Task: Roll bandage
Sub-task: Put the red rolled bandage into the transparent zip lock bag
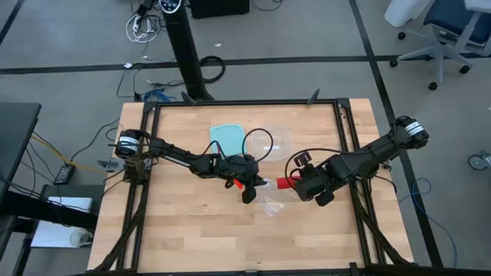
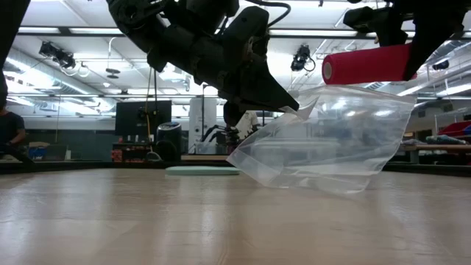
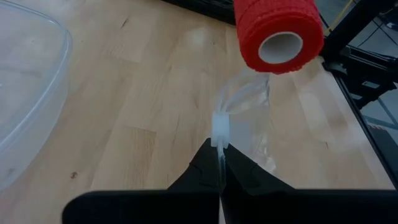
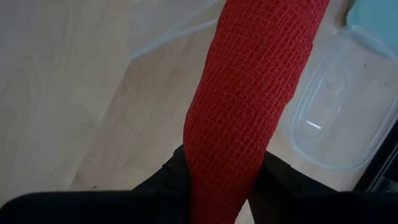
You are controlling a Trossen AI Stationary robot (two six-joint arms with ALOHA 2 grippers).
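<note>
Right gripper (image 1: 295, 184) of mine clamps the red bandage (image 2: 366, 65) roll, lifted above the table (image 1: 184, 238) centre. At its nine o'clock, my left gripper (image 3: 219, 163) pinches the clear plastic bag (image 2: 331, 140) shut-fingered.

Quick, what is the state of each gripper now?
Left gripper: shut on the edge of the plastic bag, lifting it.
Right gripper: shut on the red bandage roll, held above the table.

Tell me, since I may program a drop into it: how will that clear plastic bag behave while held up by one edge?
Probably floppy: the clear plastic bag hangs crumpled from the left tool, shut on its top strip. Likely very light, so it may sway. Its mouth may not stay open for the bandage in the right tool.
</note>
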